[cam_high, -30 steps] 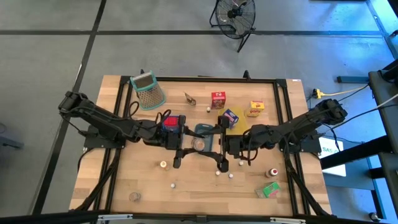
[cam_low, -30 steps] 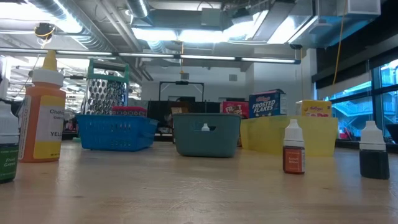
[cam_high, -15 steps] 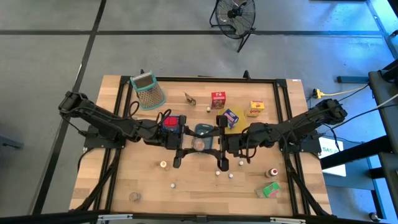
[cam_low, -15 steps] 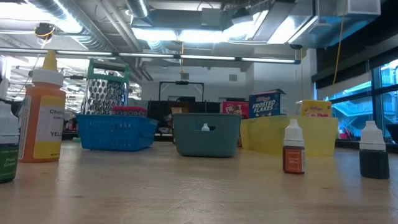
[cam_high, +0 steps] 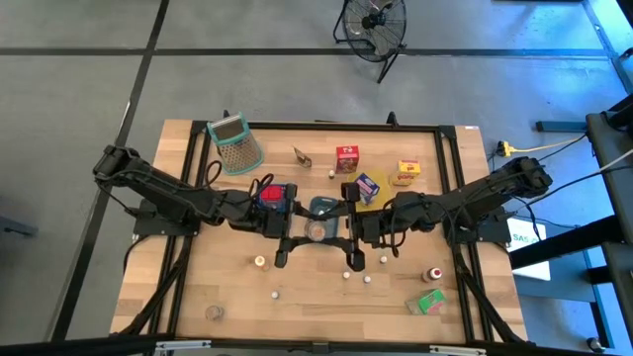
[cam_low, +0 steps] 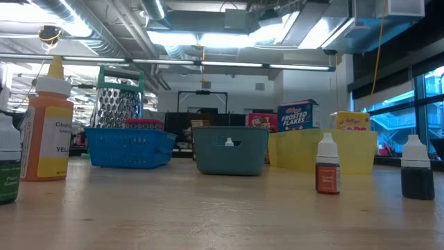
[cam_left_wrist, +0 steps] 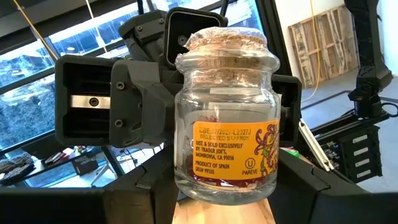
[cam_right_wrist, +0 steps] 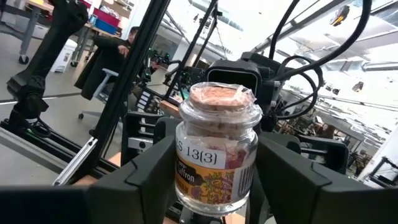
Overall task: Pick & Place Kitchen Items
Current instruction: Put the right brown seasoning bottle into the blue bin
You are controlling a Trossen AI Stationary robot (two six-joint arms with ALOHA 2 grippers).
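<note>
Kitchen items mostly lie scattered on the table (cam_high: 198, 287), unsorted, while the left gripper (cam_high: 315, 229) and right gripper (cam_high: 331, 229), both part-open, clasp one small corked jar (cam_left_wrist: 225, 118) together mid-table.

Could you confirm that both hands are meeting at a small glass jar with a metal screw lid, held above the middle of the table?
Not quite: the small glass jar has a cork stopper under clear wrap, not a metal screw lid, as the left wrist view shows. The left hand and right hand do meet at it mid-table.

Overhead, table-level, 2 wrist views close on 1 jar (cam_left_wrist: 226, 118).
</note>
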